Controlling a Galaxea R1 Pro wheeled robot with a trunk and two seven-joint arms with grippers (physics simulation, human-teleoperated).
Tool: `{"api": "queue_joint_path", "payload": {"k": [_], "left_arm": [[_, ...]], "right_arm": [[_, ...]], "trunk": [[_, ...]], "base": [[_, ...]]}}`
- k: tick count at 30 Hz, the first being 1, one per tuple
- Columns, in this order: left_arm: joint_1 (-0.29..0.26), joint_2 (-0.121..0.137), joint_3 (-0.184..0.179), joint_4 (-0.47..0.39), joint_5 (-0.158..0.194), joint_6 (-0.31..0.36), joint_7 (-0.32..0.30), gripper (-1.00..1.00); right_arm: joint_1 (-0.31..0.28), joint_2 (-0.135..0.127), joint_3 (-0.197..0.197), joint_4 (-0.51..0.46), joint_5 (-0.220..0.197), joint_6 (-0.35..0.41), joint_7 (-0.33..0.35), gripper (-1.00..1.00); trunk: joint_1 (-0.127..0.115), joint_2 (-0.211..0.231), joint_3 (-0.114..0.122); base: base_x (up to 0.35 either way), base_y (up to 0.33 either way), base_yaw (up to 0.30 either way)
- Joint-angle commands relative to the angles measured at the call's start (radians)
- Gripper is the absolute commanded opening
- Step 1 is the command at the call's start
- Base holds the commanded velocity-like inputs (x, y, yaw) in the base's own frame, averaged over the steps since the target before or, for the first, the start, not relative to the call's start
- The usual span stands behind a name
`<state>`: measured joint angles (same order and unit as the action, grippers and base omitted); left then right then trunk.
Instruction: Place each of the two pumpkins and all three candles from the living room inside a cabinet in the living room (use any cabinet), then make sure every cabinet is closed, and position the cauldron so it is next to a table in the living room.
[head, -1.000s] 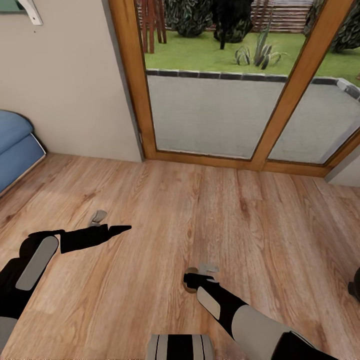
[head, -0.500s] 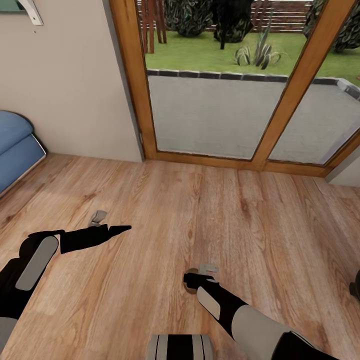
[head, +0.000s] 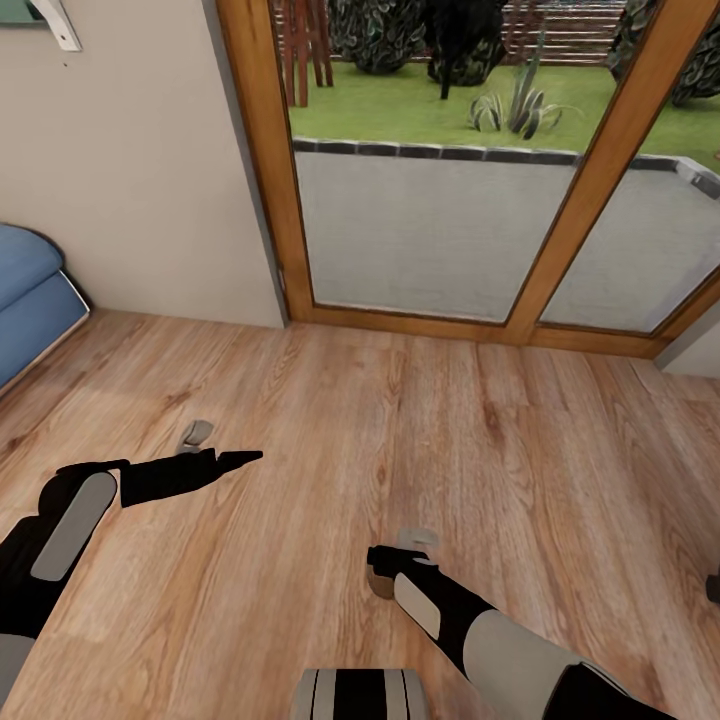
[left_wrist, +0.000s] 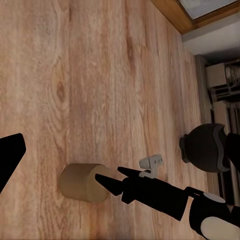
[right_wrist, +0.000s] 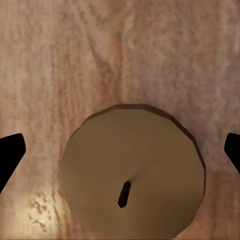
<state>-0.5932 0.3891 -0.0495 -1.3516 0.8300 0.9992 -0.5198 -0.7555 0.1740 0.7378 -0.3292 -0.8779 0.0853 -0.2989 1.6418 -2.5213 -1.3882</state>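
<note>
Warm brown wood-plank floor (head: 330, 420) fills most of the room here. Ahead: a big glass door in an orange-brown wooden frame (head: 262, 170), grey paved patio and green lawn outside. Plain beige wall (head: 130, 170) to its left, and the blue cushioned edge of a sofa (head: 30, 290) at the far left of the head view.

Round black bulging cauldron (left_wrist: 204, 148) stands on the floor, seen from the left wrist camera, well apart from the candle, beyond the right arm.

Left arm reaches forward low over the planks. Left gripper (head: 235, 458) has nothing between its fingers; its dark tips sit close together in the head view, so I can't tell how far open it is.

Right gripper (right_wrist: 120, 150) is spread wide: black fingertips (right_wrist: 10, 155) sit at the opposite edges of the right wrist view, candle between them, no contact visible.

Short stubby beige-tan cylindrical candle (right_wrist: 132, 172) stands upright on the floor, dark wick up, directly under the right gripper and just in front of the robot's base.
</note>
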Motion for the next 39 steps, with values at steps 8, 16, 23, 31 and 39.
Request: {"api": "queue_joint_path", "payload": {"k": [8,16,23,31,39], "left_arm": [[-0.001,0.001,0.001,0.0,-0.003,0.002,-0.005,1.0],[-0.001,0.001,0.007,0.0,-0.003,0.002,-0.005,1.0],[-0.001,0.001,0.008,0.0,-0.003,0.003,-0.005,1.0],[-0.001,0.001,0.008,0.0,-0.003,0.002,-0.005,1.0],[-0.001,0.001,0.008,0.0,-0.003,0.002,-0.005,1.0]], "right_arm": [[-0.001,-0.001,0.008,-0.002,-0.004,0.002,-0.008,1.0],[-0.001,-0.001,0.008,-0.002,-0.003,0.001,-0.008,1.0],[-0.001,-0.001,0.008,-0.002,-0.003,0.001,-0.007,1.0],[-0.001,-0.001,0.008,-0.002,-0.003,-0.001,-0.006,1.0],[-0.001,-0.001,0.008,-0.002,-0.002,-0.001,-0.007,1.0]], "trunk": [[0.0,0.0,-0.001],[0.002,-0.001,-0.016],[0.004,-0.003,-0.039],[0.005,-0.003,-0.043],[0.006,-0.004,-0.055]], "base": [[0.009,0.004,0.0],[0.0,0.0,0.0],[0.0,0.0,0.0],[0.0,0.0,0.0],[0.0,0.0,0.0]]}}
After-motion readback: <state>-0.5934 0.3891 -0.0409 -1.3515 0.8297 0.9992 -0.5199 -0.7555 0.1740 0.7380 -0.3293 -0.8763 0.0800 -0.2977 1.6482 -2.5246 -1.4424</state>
